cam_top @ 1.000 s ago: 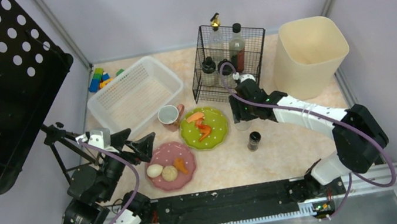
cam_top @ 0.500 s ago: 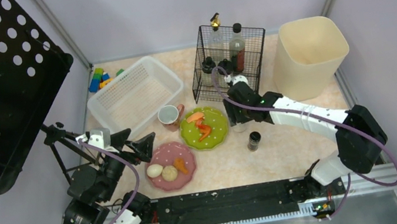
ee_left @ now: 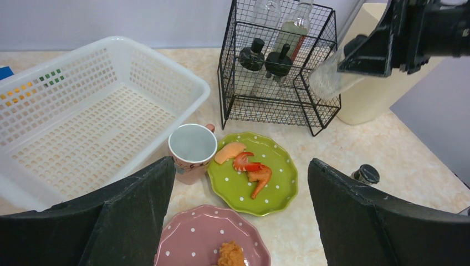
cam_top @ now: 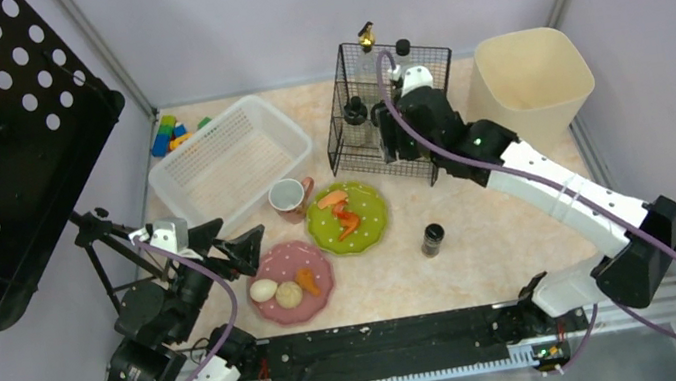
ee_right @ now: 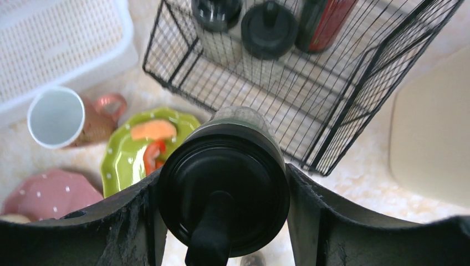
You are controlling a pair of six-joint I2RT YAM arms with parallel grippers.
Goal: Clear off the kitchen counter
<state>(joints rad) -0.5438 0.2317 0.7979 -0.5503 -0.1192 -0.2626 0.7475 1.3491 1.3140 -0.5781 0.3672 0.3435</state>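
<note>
The bench [cam_top: 497,263] is hard and heavy and lies under everything. The bottle [ee_right: 224,183] looks hard, smooth and slippery, so hold it by its sides. The right jaws grip it that way, up by the wire rack [cam_top: 349,153]. A second ago it was low, near the green plate [cam_top: 348,217]. The left jaws are wide open and empty.

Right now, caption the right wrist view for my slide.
Right jaws hold a clear, black-capped bottle by the black wire rack, with a green dotted plate and pink mug below.
</note>
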